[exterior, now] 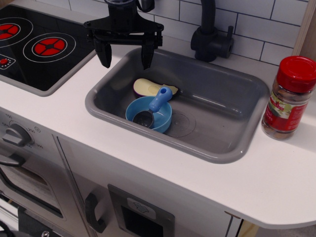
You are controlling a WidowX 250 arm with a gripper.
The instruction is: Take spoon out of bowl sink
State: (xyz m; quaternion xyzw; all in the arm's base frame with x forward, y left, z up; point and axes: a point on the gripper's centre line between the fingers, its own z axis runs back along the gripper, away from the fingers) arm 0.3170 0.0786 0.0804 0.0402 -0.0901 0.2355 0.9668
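The spoon (154,105) has a blue handle and a grey scoop. It lies in the light-blue bowl (148,114), scoop down inside and handle leaning over the far rim. The bowl sits in the left half of the grey sink (237,94), near the front wall. My black gripper (124,57) hangs open above the sink's back-left corner, above and behind the bowl, touching nothing. Its two fingers (103,55) point down, spread wide apart.
A purple-and-cream eggplant slice (146,88) lies in the sink just behind the bowl. A black faucet (210,37) stands behind the sink. A black stovetop (34,47) with red burners is at the left. A red-lidded spice jar (290,96) stands on the white counter at the right.
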